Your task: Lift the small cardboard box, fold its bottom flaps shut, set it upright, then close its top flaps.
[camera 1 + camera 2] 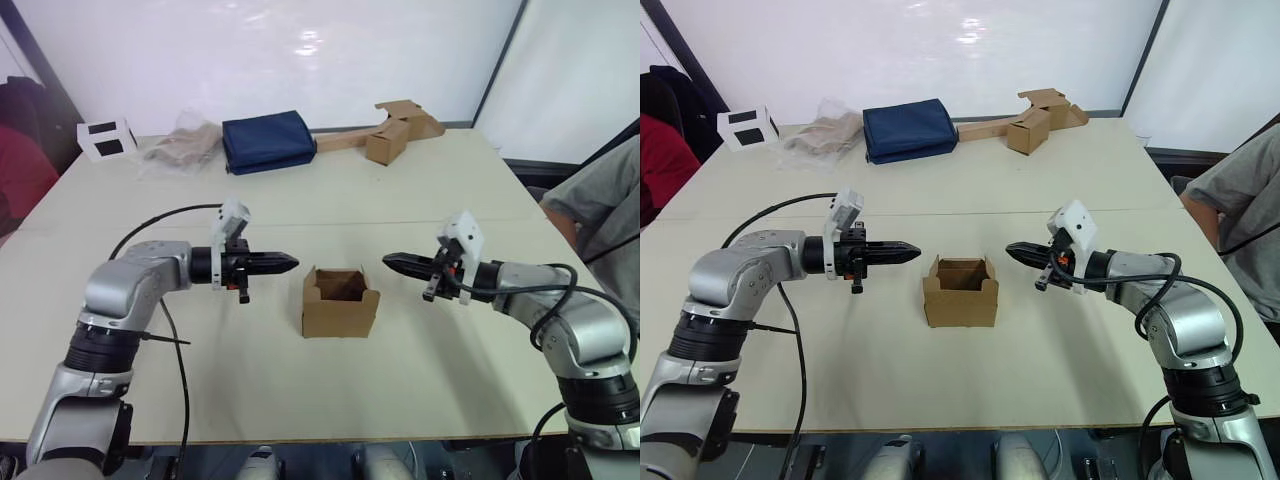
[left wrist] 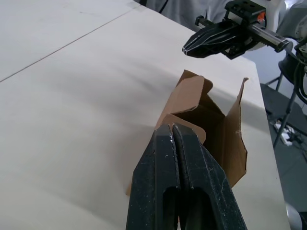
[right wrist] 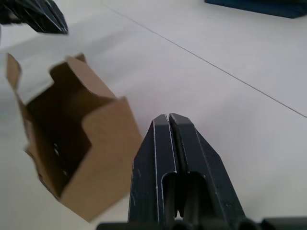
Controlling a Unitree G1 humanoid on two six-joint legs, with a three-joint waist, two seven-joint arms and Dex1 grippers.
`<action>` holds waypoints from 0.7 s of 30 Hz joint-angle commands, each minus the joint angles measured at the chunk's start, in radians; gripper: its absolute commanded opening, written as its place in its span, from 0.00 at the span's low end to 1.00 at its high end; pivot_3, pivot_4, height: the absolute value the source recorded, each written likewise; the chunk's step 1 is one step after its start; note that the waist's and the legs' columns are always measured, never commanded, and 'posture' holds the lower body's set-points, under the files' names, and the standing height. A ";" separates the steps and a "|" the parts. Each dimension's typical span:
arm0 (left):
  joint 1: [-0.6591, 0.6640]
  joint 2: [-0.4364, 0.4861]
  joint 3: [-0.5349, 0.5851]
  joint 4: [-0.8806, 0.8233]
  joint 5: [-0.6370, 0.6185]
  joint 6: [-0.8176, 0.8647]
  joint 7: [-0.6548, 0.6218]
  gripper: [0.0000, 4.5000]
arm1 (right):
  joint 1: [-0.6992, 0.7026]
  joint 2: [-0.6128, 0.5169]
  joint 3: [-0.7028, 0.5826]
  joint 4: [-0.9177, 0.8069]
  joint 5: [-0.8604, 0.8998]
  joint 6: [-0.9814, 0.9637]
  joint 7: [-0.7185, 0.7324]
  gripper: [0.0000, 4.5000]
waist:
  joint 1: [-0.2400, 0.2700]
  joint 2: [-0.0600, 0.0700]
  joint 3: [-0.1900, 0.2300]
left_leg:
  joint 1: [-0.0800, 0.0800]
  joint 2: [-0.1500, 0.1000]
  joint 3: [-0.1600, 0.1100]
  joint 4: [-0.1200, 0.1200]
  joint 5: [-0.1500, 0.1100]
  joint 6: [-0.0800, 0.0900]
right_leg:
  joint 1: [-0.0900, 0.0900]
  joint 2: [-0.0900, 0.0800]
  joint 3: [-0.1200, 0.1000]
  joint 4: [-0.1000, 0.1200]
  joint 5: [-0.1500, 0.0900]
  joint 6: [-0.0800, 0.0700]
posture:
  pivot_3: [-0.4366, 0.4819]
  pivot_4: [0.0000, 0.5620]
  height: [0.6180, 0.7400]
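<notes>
silver-grey arms, black cables, white wrist mounts, black pointed tool [image 1: 290, 263] each.

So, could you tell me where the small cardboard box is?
The small cardboard box stands mid-table, top open, between the left pincer and right pincer, touching neither.

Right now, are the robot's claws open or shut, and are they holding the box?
Left claw: shut, holding nothing, beside the small cardboard box.
Right claw: shut, holding nothing, on the box's other side.
</notes>
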 commanded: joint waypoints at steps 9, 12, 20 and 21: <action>0.015 -0.015 -0.098 -0.022 0.060 -0.068 -0.008 0.01 | 0.015 0.033 0.029 -0.100 0.067 0.047 -0.035 0.00 | -0.001 0.000 0.000 | 0.000 0.000 0.000 0.000 0.000 0.000 | 0.000 0.000 0.000 0.000 0.000 0.000 | 0.48 0.27 1.00; 0.022 -0.020 -0.123 -0.012 0.084 -0.087 -0.003 0.01 | 0.016 0.036 0.058 -0.102 0.059 0.046 -0.034 0.00 | -0.001 0.000 0.000 | 0.000 0.000 0.000 0.000 0.000 0.000 | 0.000 0.000 0.000 0.000 0.000 0.000 | 0.48 0.27 1.00; 0.046 -0.031 -0.164 0.002 0.133 -0.120 -0.004 0.01 | 0.030 0.033 0.109 -0.096 0.032 0.031 -0.032 0.00 | -0.001 0.000 0.000 | 0.000 0.000 0.000 0.000 0.000 0.000 | 0.000 0.000 0.000 0.000 0.000 0.000 | 0.48 0.27 1.00; 0.048 -0.033 -0.168 0.004 0.137 -0.121 -0.003 0.01 | 0.032 0.033 0.115 -0.096 0.028 0.029 -0.032 0.00 | -0.001 0.000 0.000 | 0.000 0.000 0.000 0.000 0.000 0.000 | 0.000 0.000 0.000 0.000 0.000 0.000 | 0.48 0.27 1.00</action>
